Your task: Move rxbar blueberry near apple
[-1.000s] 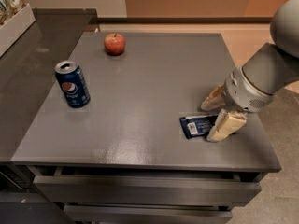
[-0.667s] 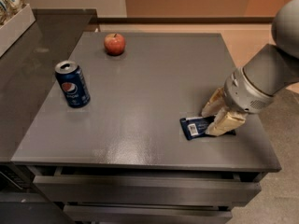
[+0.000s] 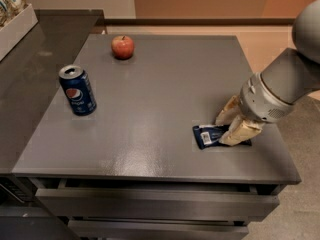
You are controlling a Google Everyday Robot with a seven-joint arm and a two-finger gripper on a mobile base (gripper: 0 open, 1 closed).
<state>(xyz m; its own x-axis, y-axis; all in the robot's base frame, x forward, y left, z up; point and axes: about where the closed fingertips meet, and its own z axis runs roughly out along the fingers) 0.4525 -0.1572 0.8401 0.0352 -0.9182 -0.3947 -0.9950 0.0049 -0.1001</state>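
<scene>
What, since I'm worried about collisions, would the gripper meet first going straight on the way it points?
The gripper, low over the table at its front right, points down-left onto the rxbar blueberry, so it would probably meet that wrapper first, with the table right beneath.

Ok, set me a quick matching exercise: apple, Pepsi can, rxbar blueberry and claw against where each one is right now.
1 apple
2 Pepsi can
3 rxbar blueberry
4 claw

A lying flat, front right of the table
B upright, left side
C far side, left of centre
D at the bar's right end

Pairs: 1-C, 2-B, 3-A, 4-D
</scene>
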